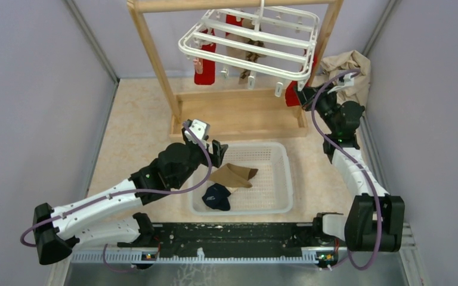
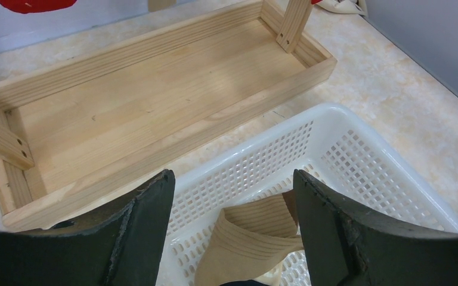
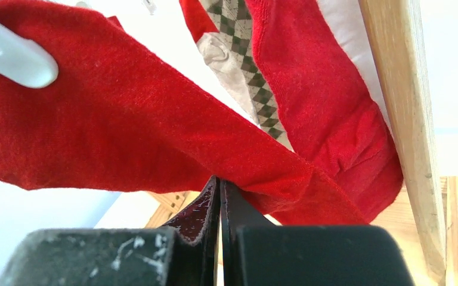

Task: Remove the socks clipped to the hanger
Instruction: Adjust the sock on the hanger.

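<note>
The white hanger (image 1: pixel 250 36) hangs from the wooden frame (image 1: pixel 238 113). Socks hang clipped under it: a red one (image 1: pixel 205 68) at the left and a patterned one (image 1: pixel 251 50) in the middle. My right gripper (image 1: pixel 300 95) is at the hanger's right corner, shut on the lower edge of a red sock (image 3: pixel 125 119) that a white clip (image 3: pixel 12 56) holds. The gripper's jaws (image 3: pixel 219 182) are pressed together. A second red sock (image 3: pixel 322 89) and a checked sock (image 3: pixel 244 53) hang behind. My left gripper (image 2: pixel 232 202) is open and empty above the tan sock (image 2: pixel 256 238).
A white perforated basket (image 1: pixel 280 179) in front of the frame holds the tan sock (image 1: pixel 234 174) and a navy cap (image 1: pixel 216 196). The frame's wooden tray base (image 2: pixel 155 101) lies just beyond the basket. A beige cloth (image 1: pixel 349 68) lies at the back right by the frame's post (image 3: pixel 405 119).
</note>
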`<state>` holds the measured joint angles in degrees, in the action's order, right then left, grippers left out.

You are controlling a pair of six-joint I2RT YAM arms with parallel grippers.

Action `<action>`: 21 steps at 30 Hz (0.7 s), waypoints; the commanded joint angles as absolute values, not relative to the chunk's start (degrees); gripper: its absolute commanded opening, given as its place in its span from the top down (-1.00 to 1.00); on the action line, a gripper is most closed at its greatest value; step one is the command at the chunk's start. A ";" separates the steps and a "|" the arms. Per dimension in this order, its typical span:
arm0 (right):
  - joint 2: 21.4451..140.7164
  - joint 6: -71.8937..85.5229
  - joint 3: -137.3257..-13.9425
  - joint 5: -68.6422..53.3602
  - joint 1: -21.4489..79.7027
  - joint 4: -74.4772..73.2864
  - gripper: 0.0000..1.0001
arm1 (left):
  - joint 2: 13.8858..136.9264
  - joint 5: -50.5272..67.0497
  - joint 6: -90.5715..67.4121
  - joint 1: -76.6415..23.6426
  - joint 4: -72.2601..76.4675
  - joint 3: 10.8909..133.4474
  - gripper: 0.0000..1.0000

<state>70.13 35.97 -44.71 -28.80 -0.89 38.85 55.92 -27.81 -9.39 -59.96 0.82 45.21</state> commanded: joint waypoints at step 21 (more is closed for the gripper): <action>69.19 21.55 -52.30 -14.85 -0.61 26.95 -0.87 | 55.20 -26.96 -9.18 -59.74 1.01 47.37 -0.57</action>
